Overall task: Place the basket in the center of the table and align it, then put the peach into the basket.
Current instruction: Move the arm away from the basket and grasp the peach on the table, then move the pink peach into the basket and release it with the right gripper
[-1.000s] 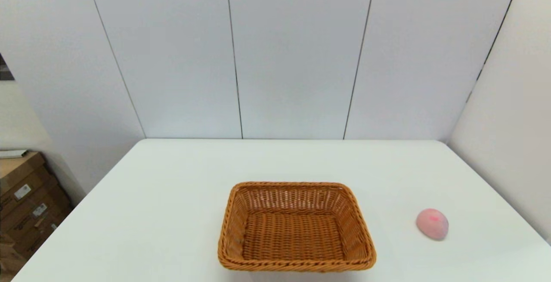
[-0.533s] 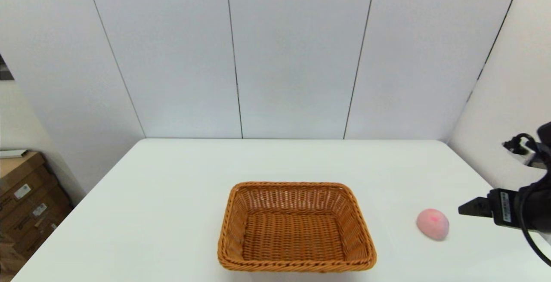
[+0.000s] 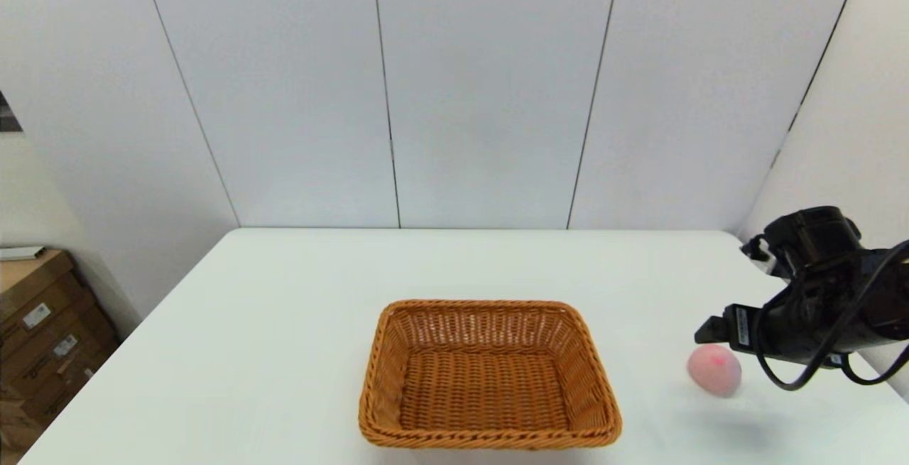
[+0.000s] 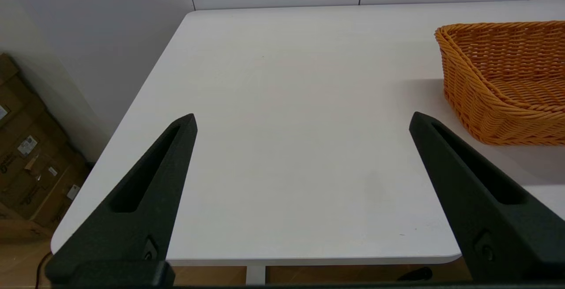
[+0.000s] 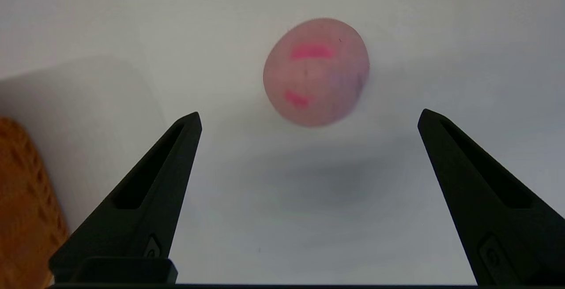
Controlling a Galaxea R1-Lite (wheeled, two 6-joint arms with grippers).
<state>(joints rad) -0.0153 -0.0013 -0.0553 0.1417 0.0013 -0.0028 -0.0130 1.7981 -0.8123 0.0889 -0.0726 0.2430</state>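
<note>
Since the frame 0.5 s earlier, the right gripper (image 3: 710, 334) has been advanced from the table's right edge to a position just above and in front of the peach (image 3: 714, 370); 1.0 s earlier it was not in view at all. The basket (image 3: 488, 374) and peach have not been displaced. The basket is seen near the middle of the table (image 3: 284, 323), toward the front edge, squared to it and empty. The peach lies on the bare surface well to the basket's right. In the right wrist view the fingers are spread wide, with nothing between them, and the peach (image 5: 316, 72) sits beyond the tips, roughly centred on the gap. The left gripper (image 4: 302, 121) is held spread and idle off the table's front-left corner. Risk noted: a rounded fruit may be rolled away if 1 finger lands first, or squeezed out if the grip closes off-centre.
</note>
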